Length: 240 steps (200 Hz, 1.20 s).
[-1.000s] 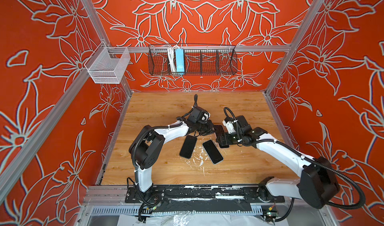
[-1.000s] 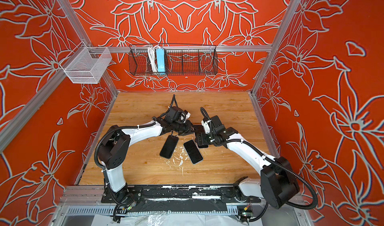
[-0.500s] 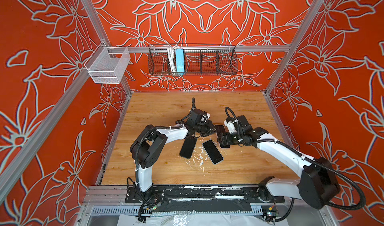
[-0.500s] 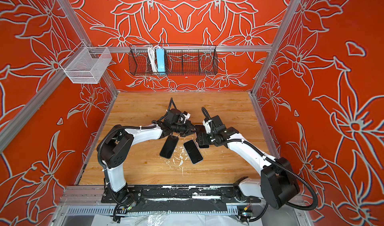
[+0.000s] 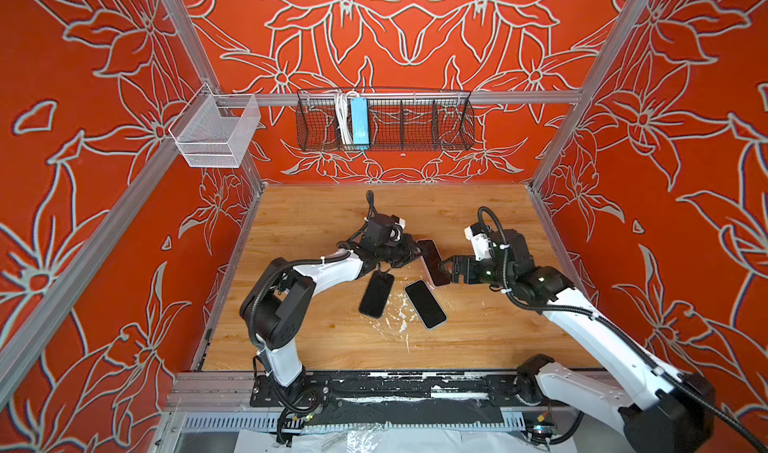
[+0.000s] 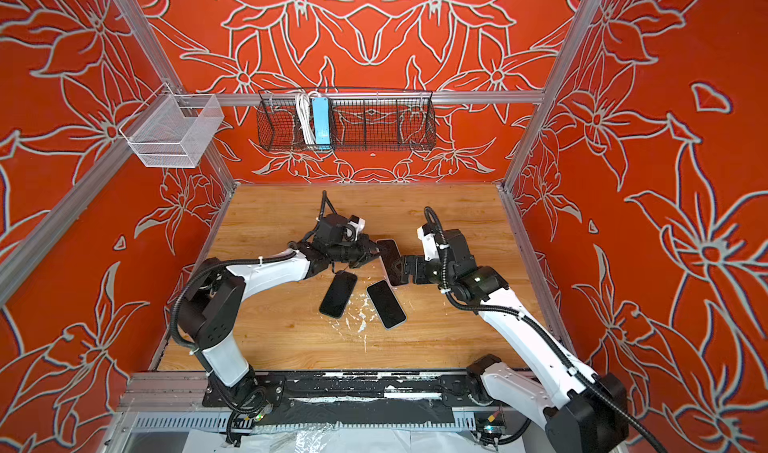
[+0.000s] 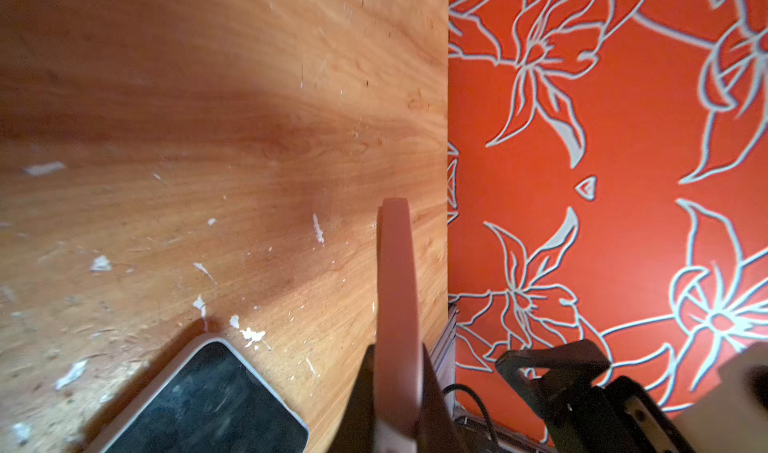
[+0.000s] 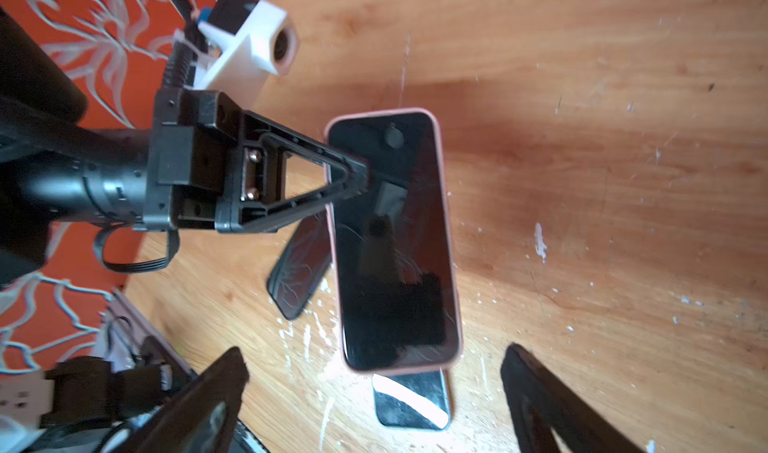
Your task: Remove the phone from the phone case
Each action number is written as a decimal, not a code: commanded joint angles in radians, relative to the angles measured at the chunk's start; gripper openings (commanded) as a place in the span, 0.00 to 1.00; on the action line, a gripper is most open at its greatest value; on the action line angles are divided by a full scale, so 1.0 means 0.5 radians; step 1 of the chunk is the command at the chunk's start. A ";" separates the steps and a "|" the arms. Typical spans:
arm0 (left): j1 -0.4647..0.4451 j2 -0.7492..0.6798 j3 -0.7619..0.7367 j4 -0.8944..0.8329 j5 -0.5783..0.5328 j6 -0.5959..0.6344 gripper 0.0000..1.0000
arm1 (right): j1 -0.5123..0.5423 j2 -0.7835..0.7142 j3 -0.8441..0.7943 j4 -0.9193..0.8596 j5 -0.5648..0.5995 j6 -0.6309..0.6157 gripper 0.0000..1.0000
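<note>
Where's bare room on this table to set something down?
Bare: the table's far strip by the back wall, and the near strip between the loose phones and the rail. Crowded: the middle, with left end effector and right end effector at the cased phone.

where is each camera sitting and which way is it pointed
top views: high above the arm bases, looking down on the wooden table; both arms show
left wrist: behind the left gripper, sighting the pink-cased phone edge-on towards the floral wall; its fingers show
right wrist: behind the open right gripper, facing that phone's face; its fingers and the left gripper show
shared: both wrist views see the phone
</note>
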 commanded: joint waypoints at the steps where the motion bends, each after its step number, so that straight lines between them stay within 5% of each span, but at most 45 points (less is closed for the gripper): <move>1: 0.121 -0.186 0.001 0.259 -0.040 -0.088 0.00 | -0.061 -0.079 -0.039 0.198 -0.236 0.166 0.98; 59: 0.411 -0.488 -0.172 0.655 -0.199 -0.184 0.00 | -0.074 -0.095 -0.060 0.510 -0.265 0.277 0.93; 87: 0.480 -0.525 -0.350 1.097 -0.313 -0.354 0.00 | -0.074 0.070 -0.076 0.889 -0.467 0.442 0.89; 138: 0.510 -0.477 -0.398 1.479 -0.191 -0.396 0.00 | -0.065 0.380 -0.114 1.618 -0.776 0.619 0.82; 240: 0.495 -0.507 -0.642 1.835 -0.424 -0.490 0.00 | 0.171 0.786 -0.154 2.306 -0.581 0.866 0.61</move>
